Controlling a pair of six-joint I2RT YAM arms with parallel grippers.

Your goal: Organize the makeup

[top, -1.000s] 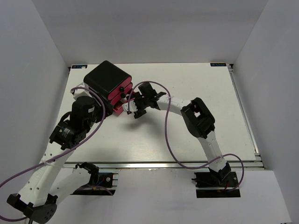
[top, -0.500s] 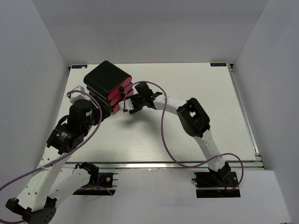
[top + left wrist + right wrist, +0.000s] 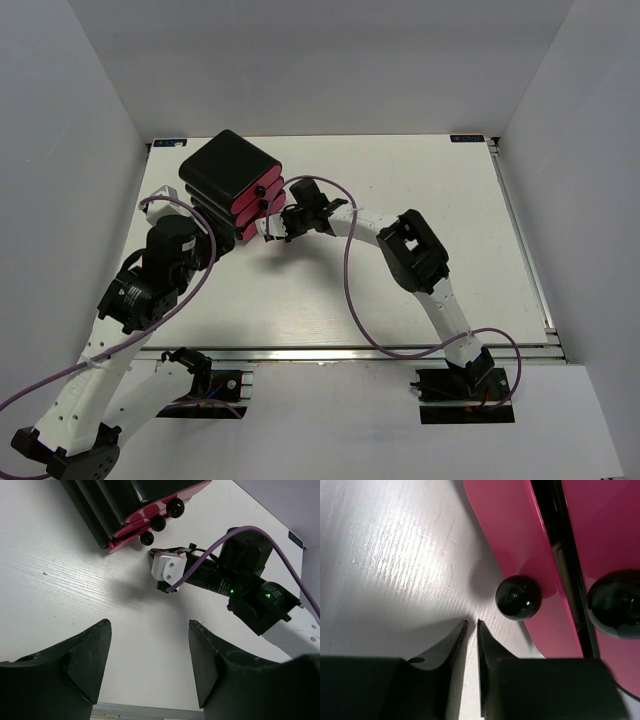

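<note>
At the table's (image 3: 420, 200) near side, the left gripper (image 3: 149, 630) hovers spread and empty. Farther in, the right gripper (image 3: 472, 625) has its fingers nearly pressed together on nothing, just beside the bottom drawer's (image 3: 500, 530) knob (image 3: 518, 598). That drawer looks slightly out, so push squarely on its front, gently enough that the black box (image 3: 225, 170) doesn't skid; no makeup shows.

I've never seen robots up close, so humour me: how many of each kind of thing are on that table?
Black box: 1
Pink drawers: 3
Round black knobs: 3
Robot arms: 2
Total: 9
</note>
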